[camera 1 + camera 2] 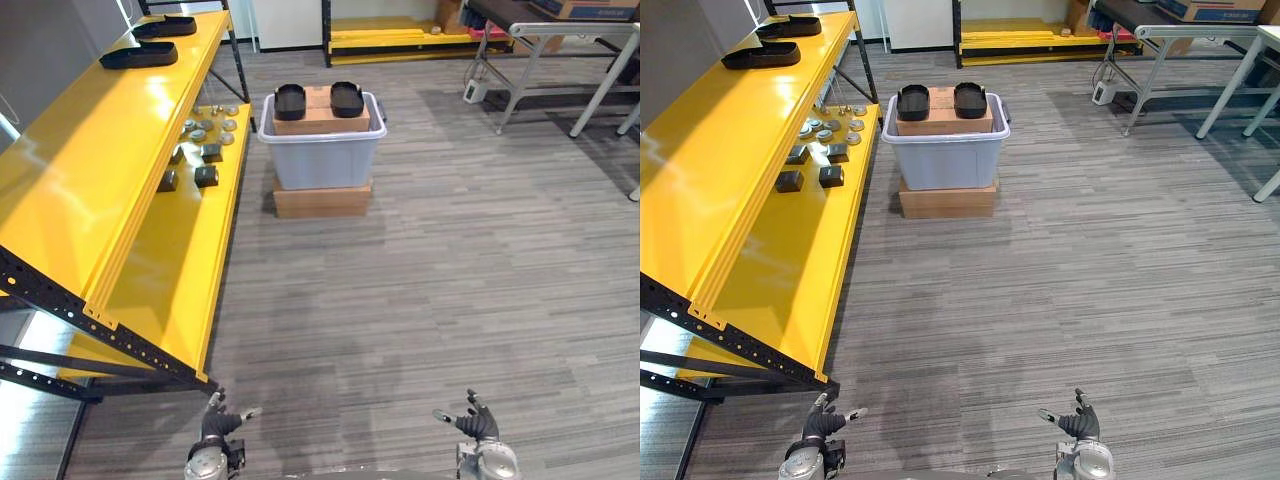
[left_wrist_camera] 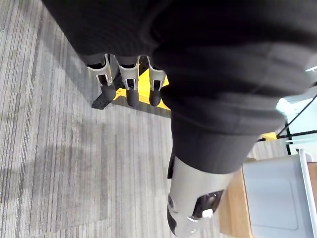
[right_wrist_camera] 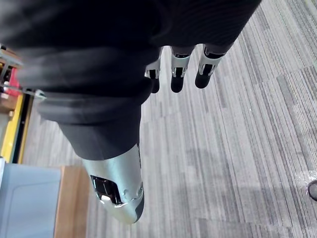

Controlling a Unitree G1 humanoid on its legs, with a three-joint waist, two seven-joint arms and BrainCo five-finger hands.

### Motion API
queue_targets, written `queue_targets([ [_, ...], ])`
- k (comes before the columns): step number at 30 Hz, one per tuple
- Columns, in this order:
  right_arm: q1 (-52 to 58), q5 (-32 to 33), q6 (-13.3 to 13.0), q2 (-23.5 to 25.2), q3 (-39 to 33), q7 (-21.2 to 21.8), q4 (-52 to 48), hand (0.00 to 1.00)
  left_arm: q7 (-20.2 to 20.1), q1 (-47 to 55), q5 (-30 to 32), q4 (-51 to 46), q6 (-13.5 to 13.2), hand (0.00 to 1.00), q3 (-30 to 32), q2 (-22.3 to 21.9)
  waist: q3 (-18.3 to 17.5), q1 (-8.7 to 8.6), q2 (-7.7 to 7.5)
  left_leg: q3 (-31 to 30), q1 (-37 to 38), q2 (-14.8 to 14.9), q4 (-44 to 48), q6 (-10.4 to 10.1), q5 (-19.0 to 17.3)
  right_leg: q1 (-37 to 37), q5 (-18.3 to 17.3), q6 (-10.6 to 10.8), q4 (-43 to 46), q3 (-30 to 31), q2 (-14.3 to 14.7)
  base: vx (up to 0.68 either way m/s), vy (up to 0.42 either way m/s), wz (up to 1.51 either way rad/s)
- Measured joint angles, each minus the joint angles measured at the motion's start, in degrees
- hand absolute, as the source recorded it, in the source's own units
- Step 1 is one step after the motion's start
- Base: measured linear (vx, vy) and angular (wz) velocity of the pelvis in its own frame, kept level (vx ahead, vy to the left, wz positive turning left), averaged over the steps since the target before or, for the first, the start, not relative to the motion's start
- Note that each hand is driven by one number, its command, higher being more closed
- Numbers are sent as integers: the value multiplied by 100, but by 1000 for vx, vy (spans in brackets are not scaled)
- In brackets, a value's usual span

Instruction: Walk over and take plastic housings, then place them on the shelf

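Overall, four housings (image 1: 290, 101), two on shelf (image 1: 95, 160)

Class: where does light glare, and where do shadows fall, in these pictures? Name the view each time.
Left eye view: pale glare streaks the top shelf near the housings. Right eye view: a white hotspot sits among the parts on the lower shelf; the floor darkens in shadow under the table.

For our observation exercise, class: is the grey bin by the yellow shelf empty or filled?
Filled. The grey bin holds a cardboard box rising above its rim, and two black housings lie on top of that box.
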Motion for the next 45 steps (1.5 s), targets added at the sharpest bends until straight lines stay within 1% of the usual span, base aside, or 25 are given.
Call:
queue_targets([
  [5,16,-1,6,0,1,-77,0,0,2,-3,2,0,0,0,-1,0,-8,0,-2,2,-14,-9,-122,70,45,-84,21,-33,-57,-111,8,-76,-27,0],
  [6,13,-1,6,0,1,-79,0,0,2,0,3,0,0,0,0,1,-9,1,-1,10,-13,-13,-198,157,100,-94,61,-96,-92,-118,22,-70,-29,-3],
  [8,9,-1,7,0,1,-79,0,0,-1,-1,7,0,0,0,-1,6,-9,0,-1,7,-12,-10,-292,237,152,-101,90,-137,-118,-123,44,-67,-32,-1],
  [14,17,0,7,-1,-1,-80,0,0,-4,6,9,-1,0,0,-5,38,-32,-2,-13,8,-3,-6,-359,265,176,-96,151,-191,-255,-130,71,-34,-18,0],
  [19,-7,4,21,-2,-32,-80,0,0,-4,-3,9,-4,1,0,-7,38,-36,-6,-8,3,-11,-10,-450,268,192,-94,168,-193,-341,-144,82,27,-15,0],
  [22,-80,9,27,-2,-173,-85,0,0,-2,-4,9,-76,2,0,-9,38,-35,-7,-7,9,-58,-22,-475,267,191,-104,168,-192,-383,-147,78,58,-16,1],
  [25,-210,10,97,-27,-225,-91,0,0,4,-3,3,-251,2,0,-9,39,-32,-4,-6,51,-130,-30,-472,257,180,-194,158,-177,-375,-125,66,36,-7,-4],
  [27,-326,15,115,-50,-226,-99,-12,0,10,-16,0,-373,1,0,-11,38,6,-8,24,85,-264,-20,-376,264,93,-336,106,-106,-272,-106,56,32,-4,-9],
  [29,-386,19,137,-67,-238,-113,-115,0,15,-15,-4,-492,1,0,-14,35,56,-1,55,152,-393,-12,-150,326,-89,-516,-79,-85,18,-59,20,45,3,-16],
  [30,-410,19,146,-79,-241,-119,-235,0,17,-16,-8,-571,2,0,-15,34,107,-3,74,179,-464,-21,69,329,-277,-690,-332,-29,440,-32,-40,76,11,-13],
  [31,-430,20,146,-99,-241,-153,-288,0,27,-8,-9,-661,1,0,-16,37,167,-4,69,186,-525,-52,311,350,-514,-910,-654,74,1020,-17,-148,79,24,-12],
  [32,-423,25,147,-115,-242,-190,-295,0,35,-8,-12,-690,1,0,-27,37,186,-4,71,195,-576,-70,424,380,-620,-1013,-795,140,1327,-19,-214,59,30,-10],
  [33,-406,35,172,-146,-246,-214,-295,0,74,-9,-14,-706,1,0,-74,38,209,-11,68,173,-597,-105,588,420,-829,-1296,-977,302,2008,-102,-326,92,57,-6],
  [34,-403,46,200,-156,-244,-214,-297,0,111,-9,-14,-707,1,0,-104,38,217,-18,70,160,-583,-112,624,470,-913,-1469,-993,298,2433,-162,-383,123,65,-1],
  [35,-379,71,234,-147,-234,-216,-335,0,127,-20,-15,-744,1,0,-217,82,231,-30,127,116,-469,-142,629,551,-999,-1841,-966,306,3395,-269,-537,330,73,17],
  [36,-333,73,256,-116,-200,-211,-341,0,131,-22,-16,-827,0,0,-309,159,341,-81,53,8,-193,-188,670,615,-1063,-2238,-1037,273,4369,-395,-724,343,36,21],
  [37,-326,74,261,-112,-200,-211,-341,0,131,-25,-16,-826,1,0,-310,166,353,-90,38,-1,-148,-186,684,616,-1100,-2295,-1099,256,4452,-419,-746,467,10,27],
  [38,-332,75,263,-139,-199,-211,-342,0,142,-36,-31,-824,6,0,-309,166,402,-140,120,-36,-2,-110,717,625,-1194,-2548,-1301,96,4571,-562,-737,441,-30,25],
  [39,-413,75,263,-231,-161,-211,-345,0,147,-111,-70,-819,6,0,-310,160,448,-207,159,-116,146,70,671,624,-1244,-2815,-1407,-1,4423,-736,-675,459,-49,31],
  [40,-448,74,260,-291,-148,-211,-359,0,147,-192,-80,-801,6,0,-319,156,530,-232,299,-160,211,193,641,609,-1251,-2982,-1404,-15,4260,-848,-591,481,-79,36],
  [41,-481,73,254,-401,-98,-213,-436,0,152,-379,-131,-788,3,0,-340,162,643,-278,356,-196,334,397,632,573,-1234,-3316,-1293,-78,3792,-941,-447,494,-102,41],
  [42,-474,73,241,-464,-32,-213,-457,0,162,-495,-137,-783,2,0,-338,195,680,-328,366,-252,433,487,626,370,-1194,-3586,-853,-34,3088,-886,-312,514,-112,40],
  [43,-456,72,239,-467,-6,-215,-463,0,161,-526,-137,-783,-5,0,-346,229,676,-338,326,-267,531,497,610,208,-1190,-3611,-489,-56,2605,-821,-269,606,-162,34],
  [44,-344,72,239,-465,60,-212,-488,0,168,-512,-132,-777,-15,0,-347,296,662,-344,165,-288,786,481,624,-48,-1269,-3578,596,-329,1916,-600,-225,672,-187,14],
  [45,-379,69,262,-529,47,-210,-446,0,183,-587,-131,-650,-8,0,-340,211,690,-330,347,-288,894,662,840,-239,-1299,-3678,562,-662,2560,-695,-150,794,-240,13],
])
